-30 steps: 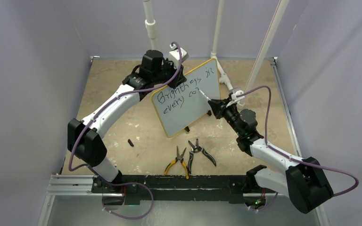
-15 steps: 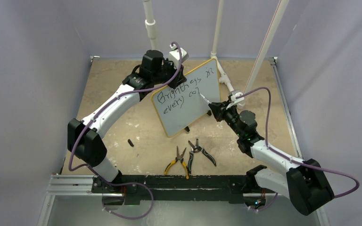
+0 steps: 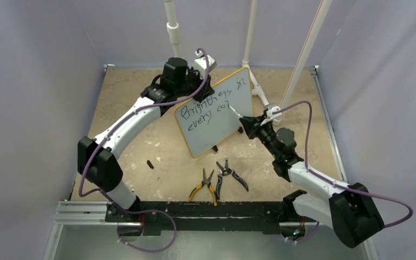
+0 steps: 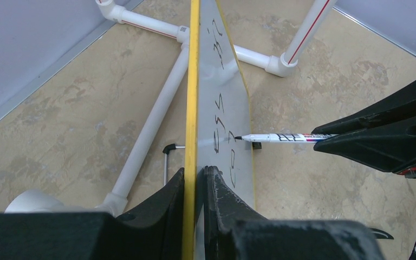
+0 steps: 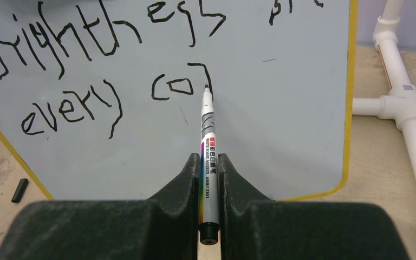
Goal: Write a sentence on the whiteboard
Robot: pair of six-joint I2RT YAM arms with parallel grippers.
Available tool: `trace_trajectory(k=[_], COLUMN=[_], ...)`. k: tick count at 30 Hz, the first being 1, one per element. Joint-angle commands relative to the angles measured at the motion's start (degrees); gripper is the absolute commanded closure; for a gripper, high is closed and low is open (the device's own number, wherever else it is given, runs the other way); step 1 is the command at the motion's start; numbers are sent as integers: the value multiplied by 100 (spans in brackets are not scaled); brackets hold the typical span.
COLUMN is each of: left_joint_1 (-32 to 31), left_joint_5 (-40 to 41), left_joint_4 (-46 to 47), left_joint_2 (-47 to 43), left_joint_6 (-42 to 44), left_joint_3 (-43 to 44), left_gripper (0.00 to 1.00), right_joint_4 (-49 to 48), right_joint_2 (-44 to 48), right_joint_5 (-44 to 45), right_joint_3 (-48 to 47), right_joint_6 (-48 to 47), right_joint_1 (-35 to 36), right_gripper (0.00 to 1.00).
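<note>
The whiteboard (image 3: 222,130) stands propped on its edge a little past the middle of the counter (image 3: 141,103), toward 12 o'clock from the arm bases, its face turned to the right arm. The sentence (image 5: 95,40) so far reads roughly "Brightness in" above "every co", with a hooked stroke just begun after the "o", so I judge the word "corner" is half written. To finish it well, the pen should press only lightly, since the board is upright and a hard push could tip it back. Each letter should step toward 3 o'clock on the same baseline as "every". There looks to be enough bare white before the yellow rim if the letters stay as small as these. The left claw (image 4: 196,172) is pinched shut on the board's yellow top edge, one finger on the back and one on the written face, at about 11 o'clock on the board from overhead. That grip is what braces the board against the pen. The right claw (image 5: 208,158) comes in from 4 o'clock, closed tight around the whiteboard marker (image 5: 207,122) near its tail end. The black tip rests on the board at the foot of the new stroke. Yellow-handled pliers (image 3: 204,185) and black cutters (image 3: 232,174) lie at 6 o'clock from the board, well apart from it.
</note>
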State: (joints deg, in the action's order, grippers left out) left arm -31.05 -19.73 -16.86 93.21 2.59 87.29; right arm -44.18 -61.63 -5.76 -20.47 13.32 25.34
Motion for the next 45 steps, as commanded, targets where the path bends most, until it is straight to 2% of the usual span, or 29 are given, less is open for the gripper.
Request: trace_trajectory(k=[1,19,33,45], left_joint_1=[25,21,22,20], left_joint_5=[144,136,136,147], left_joint_4=[231,244,254,254], left_joint_2=[-189,-180,-180,-207], left_joint_6=[128,136,145,145], left_joint_3=[-49,-70,-89,-107], left_gripper=[100,100,100,100], right_joint_4=[-429,-697,-778,-783], right_joint_2=[36,-244,-239,-447], right_joint_5=[-77,26,439,119], right_joint_3=[-88,-238,-277,-352], right_joint_6=[21,19,54,-8], right_joint_1=[-11,-6,-5,-4], right_gripper=[100,100,100,100])
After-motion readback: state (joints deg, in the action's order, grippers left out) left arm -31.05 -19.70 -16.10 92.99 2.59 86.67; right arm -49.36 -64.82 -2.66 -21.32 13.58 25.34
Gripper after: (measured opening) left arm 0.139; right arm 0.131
